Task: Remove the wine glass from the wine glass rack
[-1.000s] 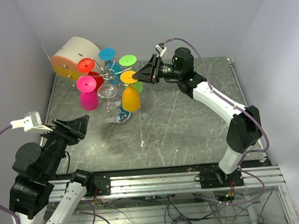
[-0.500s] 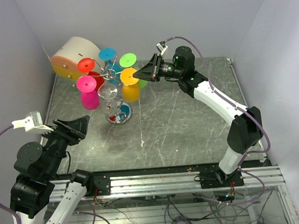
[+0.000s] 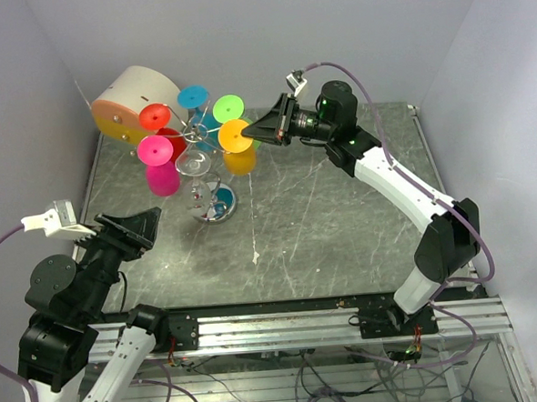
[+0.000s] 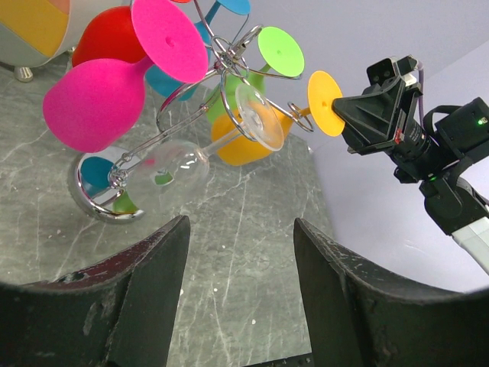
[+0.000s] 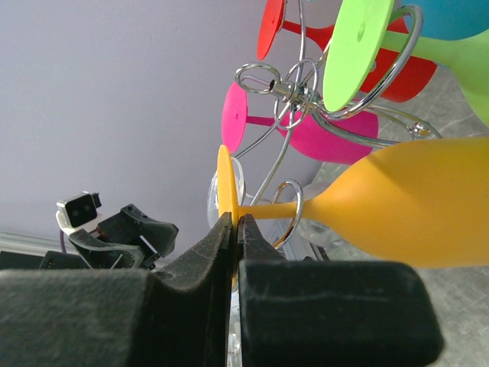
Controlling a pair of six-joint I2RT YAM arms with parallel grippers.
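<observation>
- Right gripper (image 5: 235, 222): pinched shut on foot of orange plastic wine glass (image 5: 390, 218).
- Glass stem in curled arm of thin silver wire rack (image 3: 216, 207), far-left corner of worktop (image 3: 343, 233).
- Left gripper (image 4: 241, 225): wide open, empty.

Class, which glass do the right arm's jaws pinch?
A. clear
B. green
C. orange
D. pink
C: the right jaws are shut on the flat foot of the orange wine glass, its stem in a loop of the wine glass rack.
</observation>
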